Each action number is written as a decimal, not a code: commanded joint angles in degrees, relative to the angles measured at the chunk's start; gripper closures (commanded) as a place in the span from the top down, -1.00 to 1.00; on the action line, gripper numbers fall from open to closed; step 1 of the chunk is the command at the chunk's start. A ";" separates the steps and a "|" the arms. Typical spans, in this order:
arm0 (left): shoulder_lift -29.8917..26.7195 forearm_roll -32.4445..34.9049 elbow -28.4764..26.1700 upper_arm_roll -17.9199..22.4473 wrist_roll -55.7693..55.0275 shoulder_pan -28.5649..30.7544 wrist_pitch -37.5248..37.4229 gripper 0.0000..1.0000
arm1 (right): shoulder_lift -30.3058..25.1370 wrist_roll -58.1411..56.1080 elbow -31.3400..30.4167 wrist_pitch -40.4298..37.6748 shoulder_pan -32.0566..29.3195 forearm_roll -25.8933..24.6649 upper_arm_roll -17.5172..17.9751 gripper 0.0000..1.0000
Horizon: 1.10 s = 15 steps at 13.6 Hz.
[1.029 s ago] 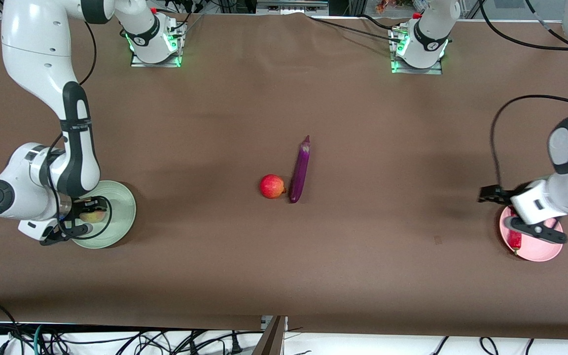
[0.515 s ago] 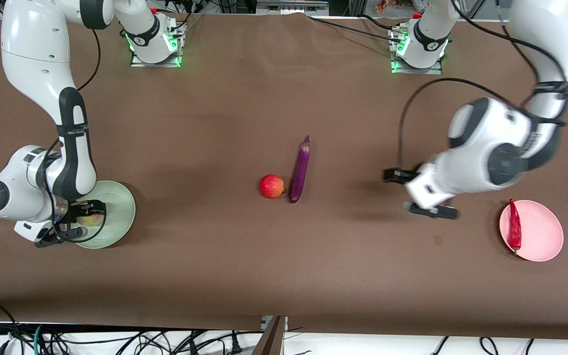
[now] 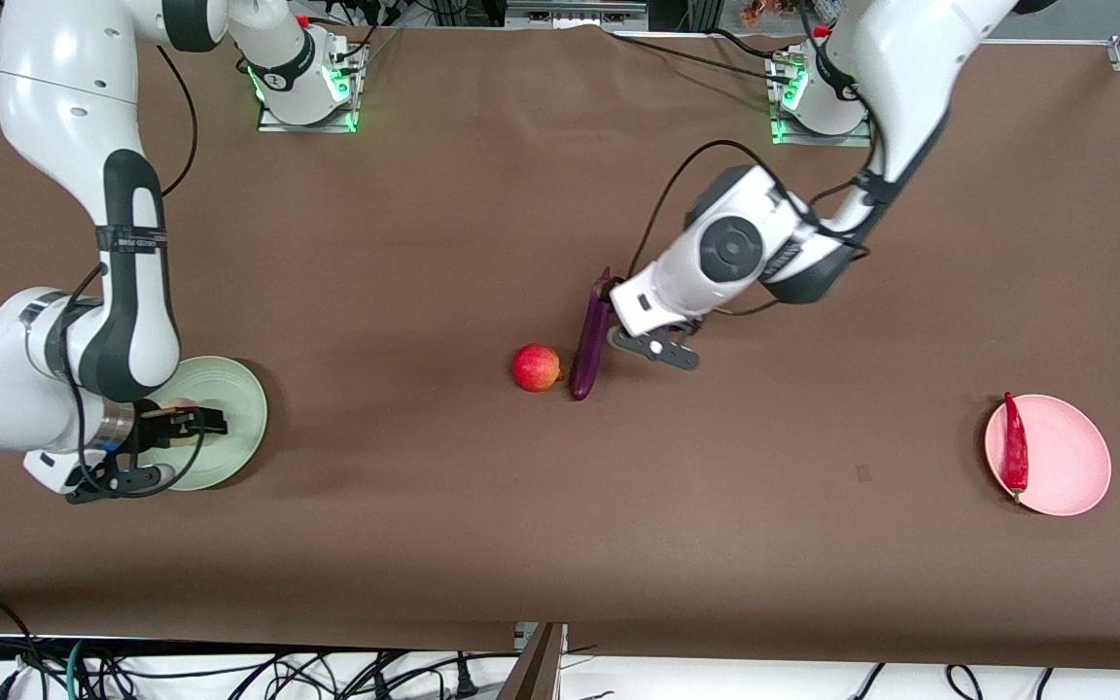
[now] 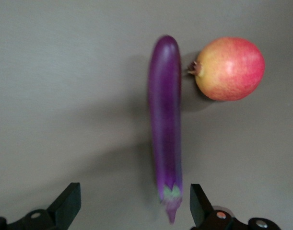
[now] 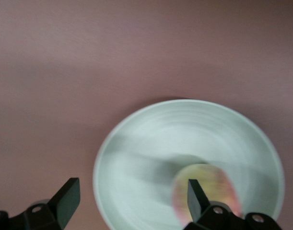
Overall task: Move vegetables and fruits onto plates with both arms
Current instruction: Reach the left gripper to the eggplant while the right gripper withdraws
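The purple eggplant [image 3: 589,345] lies mid-table with the red pomegranate [image 3: 537,367] beside its rounded end. My left gripper [image 3: 630,321] hovers open over the eggplant's stem end; in the left wrist view the stem of the eggplant [image 4: 165,124] lies between the fingers of the gripper [image 4: 134,203], with the pomegranate [image 4: 228,68] at its other end. My right gripper [image 3: 157,447] is open over the pale green plate [image 3: 234,418], by its edge. The peach [image 5: 211,184] lies on that plate [image 5: 175,134] beside one finger of the gripper [image 5: 133,199]. The red chili [image 3: 1014,455] lies on the pink plate [image 3: 1070,462].
Brown table cloth all around. The arm bases stand along the edge farthest from the front camera. Cables hang below the edge nearest it.
My left arm swung away from the pink plate, leaving the chili on it, to over the eggplant's stem end. My right gripper drew slightly back off the peach.
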 commanded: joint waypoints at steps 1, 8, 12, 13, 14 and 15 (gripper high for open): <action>1.82 6.27 -3.04 0.55 -7.82 -2.66 7.60 1.00 | -0.36 8.48 0.08 -3.46 3.27 2.48 0.00 0.98; 8.60 28.35 -2.59 1.07 -19.01 -4.35 13.41 -0.12 | -0.27 25.00 -0.18 -3.65 13.54 6.54 0.00 0.98; 7.64 28.36 -2.77 0.99 -19.01 -1.81 12.71 -1.00 | -0.09 38.55 -0.18 -1.29 20.93 9.25 0.00 0.98; 6.85 28.36 -2.77 0.90 -19.01 -0.67 12.54 -1.00 | 0.08 40.57 -0.18 -0.23 22.34 10.22 0.00 0.98; 5.89 28.36 -2.77 0.81 -19.01 0.65 11.23 -1.00 | 0.26 43.12 -0.18 1.00 24.00 10.84 0.00 0.98; 4.57 28.36 -2.51 0.72 -18.41 2.31 9.13 -1.00 | 0.43 45.75 -0.18 2.66 25.59 10.93 0.00 0.98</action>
